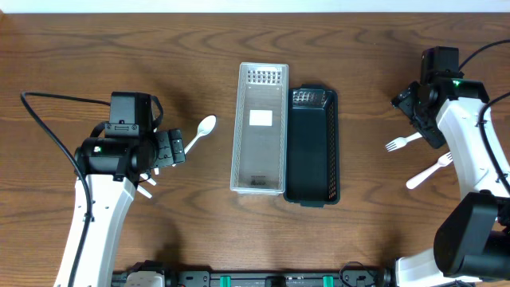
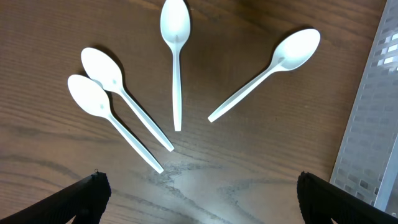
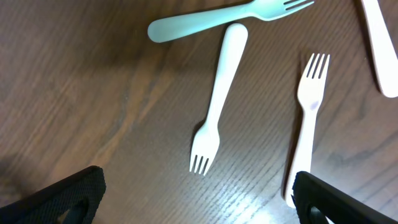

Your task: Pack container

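A light grey plastic tray (image 1: 259,127) and a black plastic basket (image 1: 312,147) lie lengthwise, side by side, in the middle of the wooden surface (image 1: 159,48). The tray is on the left arm's side, and their long edges touch or very nearly do. A white rectangle shows on the tray's floor.

The left pincer (image 2: 205,199) hangs above the surface well to the left of the tray. Its 2 fingers are spread wide and grip nothing. Below it, 4 white plastic spoons lie fanned out, with bowls away from the pincer and handles converging toward it. The left pair of spoons (image 2: 102,90) run parallel and just beside each other. The middle spoon (image 2: 176,62) points straight, and the right spoon (image 2: 273,65) slants toward the tray's perforated edge.

The right pincer (image 3: 199,202) hovers well to the right of the basket, likewise wide open and gripping nothing. Under it, a pale fork (image 3: 217,22) lies crosswise. A white fork (image 3: 217,93) points its tines at the pincer, and its handle end is just beside the pale one. Another fork (image 3: 308,118) points its tines away. A white handle (image 3: 379,50) is cut off by the frame's right edge, and I cannot tell what utensil it belongs to.
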Robot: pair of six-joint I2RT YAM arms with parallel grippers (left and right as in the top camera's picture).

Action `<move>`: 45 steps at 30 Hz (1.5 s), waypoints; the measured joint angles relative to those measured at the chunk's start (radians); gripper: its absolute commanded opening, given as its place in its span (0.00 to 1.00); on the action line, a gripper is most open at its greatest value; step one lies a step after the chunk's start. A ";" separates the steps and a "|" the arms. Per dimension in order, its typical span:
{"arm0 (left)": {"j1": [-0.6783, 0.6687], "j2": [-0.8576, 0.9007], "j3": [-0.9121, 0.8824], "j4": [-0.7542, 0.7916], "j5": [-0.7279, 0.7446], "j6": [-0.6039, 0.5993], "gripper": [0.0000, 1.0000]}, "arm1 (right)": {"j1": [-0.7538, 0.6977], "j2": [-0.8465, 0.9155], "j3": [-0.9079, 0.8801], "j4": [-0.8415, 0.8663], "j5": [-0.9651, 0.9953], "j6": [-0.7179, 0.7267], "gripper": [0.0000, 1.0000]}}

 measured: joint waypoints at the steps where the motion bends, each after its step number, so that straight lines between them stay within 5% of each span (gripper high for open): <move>1: 0.000 0.000 0.000 0.000 0.000 0.000 0.98 | 0.000 0.000 0.000 0.005 -0.002 0.006 0.99; 5: 0.000 0.000 0.000 0.000 0.000 0.000 0.98 | 0.000 0.001 0.000 0.016 -0.003 0.027 0.94; 15: 0.000 0.000 0.000 -0.001 0.000 0.000 0.98 | 0.000 0.084 -0.018 0.022 -0.004 0.133 0.99; 34: 0.000 0.000 0.000 -0.001 0.000 0.000 0.98 | -0.002 0.312 -0.027 0.094 -0.140 0.120 0.99; 45: 0.000 0.000 0.000 -0.002 0.000 0.000 0.98 | -0.042 0.313 -0.027 0.068 -0.172 0.098 0.74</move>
